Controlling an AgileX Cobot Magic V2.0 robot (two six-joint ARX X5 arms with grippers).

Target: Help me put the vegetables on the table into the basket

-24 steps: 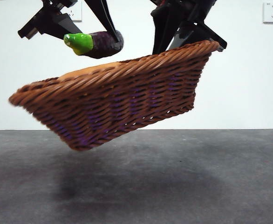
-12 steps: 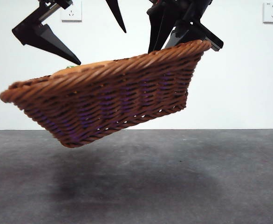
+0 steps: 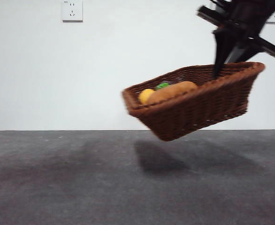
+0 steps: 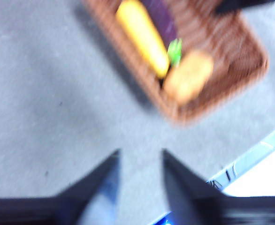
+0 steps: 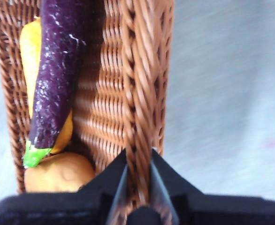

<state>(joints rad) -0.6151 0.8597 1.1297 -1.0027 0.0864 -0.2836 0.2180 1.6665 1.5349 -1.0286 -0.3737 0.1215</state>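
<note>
We see the right gripper (image 5: 138,161) clamped on the basket (image 3: 198,110) rim, tilted above the table (image 3: 81,178); eggplant (image 5: 57,70), corn (image 4: 142,37) and potato (image 4: 188,77) lie inside. The left gripper (image 4: 140,161) hangs empty, jaws apart.

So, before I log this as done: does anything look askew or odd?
Yes: the basket hangs tilted above the table, held only by the right gripper clamped on its rim. The corn, eggplant and potato have gathered toward its low end.

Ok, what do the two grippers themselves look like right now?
Both are black. The right gripper has two wedge-shaped jaws tapering from a broad black body. The left gripper, blurred, shows two dark pointed jaws with a bluish sheen. No cables or markings visible.
</note>
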